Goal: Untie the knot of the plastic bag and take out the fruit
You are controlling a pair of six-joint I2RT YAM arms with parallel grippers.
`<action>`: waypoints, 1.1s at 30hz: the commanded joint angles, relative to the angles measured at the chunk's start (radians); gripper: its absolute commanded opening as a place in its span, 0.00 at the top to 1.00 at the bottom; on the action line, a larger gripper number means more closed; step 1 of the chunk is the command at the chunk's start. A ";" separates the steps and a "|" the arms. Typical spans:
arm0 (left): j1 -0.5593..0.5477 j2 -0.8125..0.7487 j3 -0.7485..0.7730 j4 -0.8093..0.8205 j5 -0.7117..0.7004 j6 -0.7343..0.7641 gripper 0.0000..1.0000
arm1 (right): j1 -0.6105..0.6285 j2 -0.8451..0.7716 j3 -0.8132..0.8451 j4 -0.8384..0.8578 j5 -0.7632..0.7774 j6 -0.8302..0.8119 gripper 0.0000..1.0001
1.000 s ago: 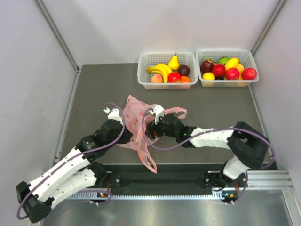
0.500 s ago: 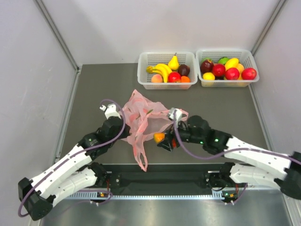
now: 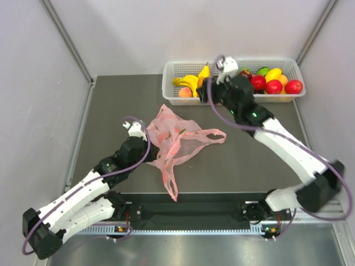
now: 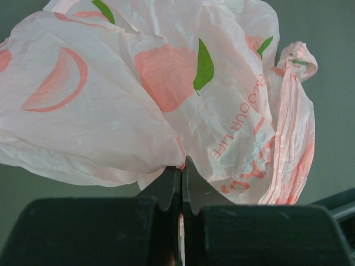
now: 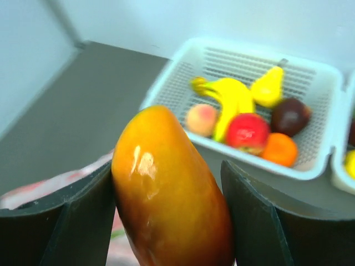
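The pink plastic bag [image 3: 180, 138] lies crumpled and open on the table, its two handle loops apart, one toward the right [image 3: 213, 136] and one toward the near edge [image 3: 172, 185]. I see no tied knot. My left gripper [image 3: 147, 145] is shut on the bag's left edge, which shows in the left wrist view [image 4: 166, 83] above the closed gripper [image 4: 182, 166]. My right gripper [image 3: 203, 90] is raised at the left basket's near side. It is shut on an orange-red oval fruit [image 5: 172, 199], which fills the right wrist view between the fingers [image 5: 83, 216].
The left white basket [image 3: 168, 83] holds bananas [image 5: 233, 102], a yellow pear [image 5: 269, 86], a peach, a red apple [image 5: 248, 132], an orange fruit and a dark purple one. The right basket [image 3: 295, 67] holds several more fruits. Grey walls close in the table's sides and back.
My right arm has carried the orange-red fruit from beside the bag up and away to the left basket. The bag has sagged flatter. The left gripper still holds the bag.
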 commanded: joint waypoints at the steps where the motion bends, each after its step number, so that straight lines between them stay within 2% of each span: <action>1: 0.004 0.004 -0.009 0.101 0.075 0.048 1.00 | -0.094 0.278 0.212 0.012 0.106 -0.036 1.00; 7: 0.004 0.005 -0.024 0.145 0.108 0.059 1.00 | -0.188 0.683 0.613 0.009 0.094 -0.027 1.00; 13: 0.004 0.005 -0.038 0.167 0.115 0.080 1.00 | -0.243 0.949 0.883 -0.006 0.145 -0.007 1.00; 16: 0.006 0.010 -0.044 0.175 0.114 0.086 1.00 | -0.295 1.050 0.992 -0.052 0.102 0.035 1.00; 19: 0.006 0.017 -0.047 0.188 0.114 0.091 1.00 | -0.335 1.120 1.049 -0.086 0.037 0.059 0.90; 21: 0.006 0.027 -0.047 0.198 0.114 0.092 1.00 | -0.354 1.144 1.052 -0.097 -0.018 0.058 0.68; 22: 0.007 0.030 -0.046 0.204 0.114 0.094 1.00 | -0.357 1.149 1.052 -0.101 -0.039 0.055 0.54; 25: 0.007 0.047 -0.038 0.211 0.105 0.092 1.00 | -0.361 1.150 1.052 -0.118 -0.079 0.038 0.30; 26: 0.006 0.050 -0.035 0.210 0.100 0.092 1.00 | -0.361 1.147 1.052 -0.121 -0.085 0.032 0.12; 27: 0.007 0.054 -0.032 0.208 0.098 0.094 1.00 | -0.361 1.135 1.051 -0.130 -0.085 0.030 0.03; 31: 0.006 0.054 -0.003 0.188 0.091 0.102 0.95 | -0.361 1.052 1.017 -0.140 -0.067 0.016 0.00; 33: 0.006 0.044 0.011 0.170 0.083 0.108 0.86 | -0.363 0.955 0.947 -0.137 -0.056 0.016 0.00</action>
